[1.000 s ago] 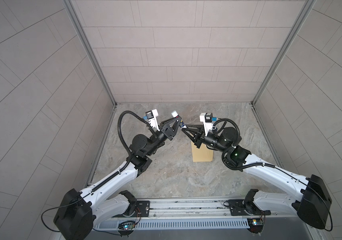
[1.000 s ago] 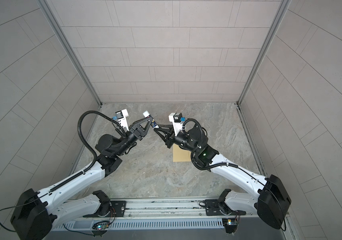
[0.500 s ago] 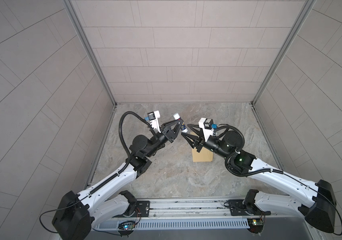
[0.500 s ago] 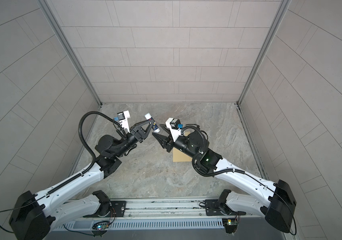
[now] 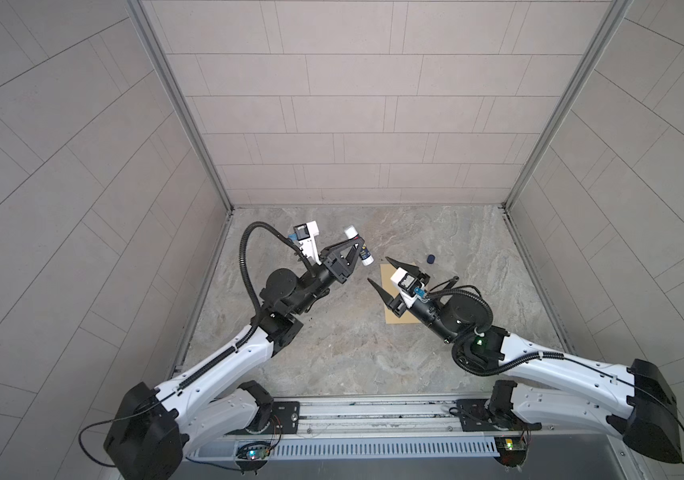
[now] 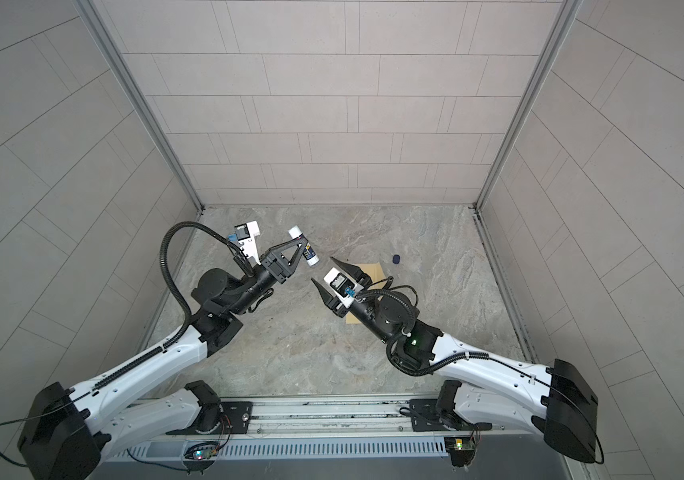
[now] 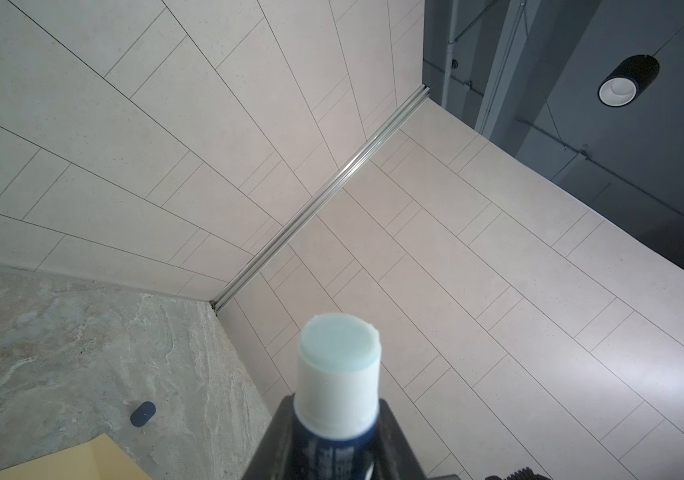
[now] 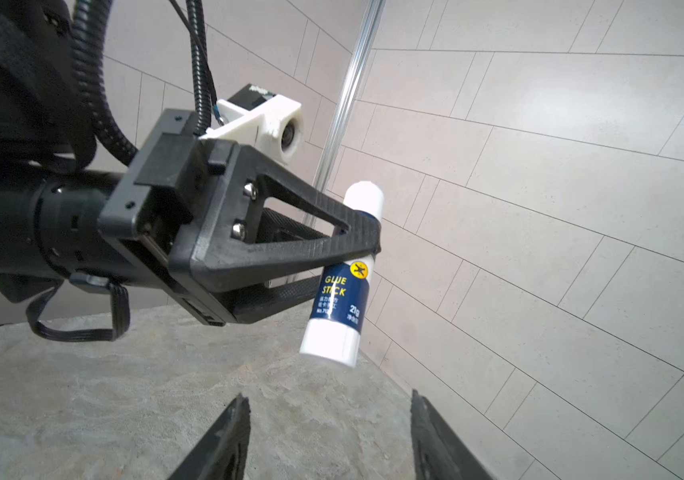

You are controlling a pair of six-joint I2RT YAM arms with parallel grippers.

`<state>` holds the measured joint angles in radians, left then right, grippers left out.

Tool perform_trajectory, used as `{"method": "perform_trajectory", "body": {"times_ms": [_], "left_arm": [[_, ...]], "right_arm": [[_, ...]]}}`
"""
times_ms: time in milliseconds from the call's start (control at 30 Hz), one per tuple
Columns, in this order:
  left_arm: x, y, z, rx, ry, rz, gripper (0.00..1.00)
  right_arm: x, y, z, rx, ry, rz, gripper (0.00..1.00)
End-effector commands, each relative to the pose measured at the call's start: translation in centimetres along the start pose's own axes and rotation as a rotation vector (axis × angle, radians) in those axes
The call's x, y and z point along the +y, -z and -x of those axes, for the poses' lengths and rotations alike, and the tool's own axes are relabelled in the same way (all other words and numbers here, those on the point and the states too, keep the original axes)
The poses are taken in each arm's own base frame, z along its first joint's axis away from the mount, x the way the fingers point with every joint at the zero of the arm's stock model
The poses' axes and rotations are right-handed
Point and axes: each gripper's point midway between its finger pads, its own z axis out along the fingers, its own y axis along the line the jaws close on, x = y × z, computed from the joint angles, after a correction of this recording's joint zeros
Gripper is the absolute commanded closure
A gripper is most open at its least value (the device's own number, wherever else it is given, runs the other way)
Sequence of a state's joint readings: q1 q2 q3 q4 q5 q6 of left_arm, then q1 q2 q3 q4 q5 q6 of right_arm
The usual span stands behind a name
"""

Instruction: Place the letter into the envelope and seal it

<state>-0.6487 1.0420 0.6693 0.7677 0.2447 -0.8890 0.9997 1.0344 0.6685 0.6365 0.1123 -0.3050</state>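
Main thing I'm worrying about right now: the glue stick (image 8: 340,299) is uncapped, and its bare tip is pointing up toward the wall corner, away from the paper. I'm going to need a big wrist roll to bring it down. The stick is only being pinched across its middle, at a tilt, so I'm guessing it could pivot or slide in the grip once I press on it.

The envelope (image 6: 375,270) is lying flat on the counter (image 5: 332,353), and nothing is pinning it. A light sheet like that is probably going to skate around or lift with the tacky tip. Both arms are also hanging close together over the middle, so a sloppy swing is risking a bump. The little dark cap (image 5: 430,259) is sitting loose on the counter just beyond the envelope, and it looks easy to knock away.

Pincers: the left pincer (image 5: 357,248) is clamping the glue stick and carrying it well clear of the counter. The right pincer (image 5: 378,269) is hanging above the envelope's far end with its fingers spread wide. It's holding nothing and, as far as I can see, touching nothing.

I'm not seeing the letter anywhere in any view. It may be inside the envelope, but I honestly can't tell, and I can't tell how the flap is sitting either.
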Motion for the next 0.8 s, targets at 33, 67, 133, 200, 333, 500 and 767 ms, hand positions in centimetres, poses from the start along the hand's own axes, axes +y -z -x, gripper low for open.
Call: {"method": "perform_trajectory", "body": {"times_ms": [33, 67, 133, 200, 333, 500, 767], "left_arm": [[-2.3, -0.1, 1.9, -0.056, 0.0, -0.062, 1.0], [-2.3, -0.1, 1.9, -0.058, 0.004, -0.064, 1.0], [-2.4, -0.1, 2.0, -0.061, 0.007, -0.07, 1.0], [-2.5, -0.1, 1.9, -0.061, 0.011, -0.075, 1.0], [-2.6, 0.0, 2.0, -0.064, 0.014, -0.081, 1.0], [-2.5, 0.0, 2.0, -0.066, 0.015, -0.077, 1.0], [-2.5, -0.1, 2.0, -0.066, 0.017, -0.081, 1.0]], "right_arm": [[-0.5, -0.4, 2.1, -0.067, 0.031, -0.06, 0.43], [-0.5, -0.6, 2.2, -0.068, 0.028, -0.065, 0.44], [-0.3, -1.0, 2.4, -0.071, 0.022, -0.075, 0.45], [-0.4, -1.5, 2.3, -0.062, 0.016, -0.102, 0.46], [-0.8, -2.0, 2.0, -0.047, 0.003, -0.158, 0.51], [-0.9, -2.3, 2.0, -0.046, -0.016, -0.188, 0.58], [-1.1, -2.9, 1.7, -0.025, -0.03, -0.214, 0.64]]}}
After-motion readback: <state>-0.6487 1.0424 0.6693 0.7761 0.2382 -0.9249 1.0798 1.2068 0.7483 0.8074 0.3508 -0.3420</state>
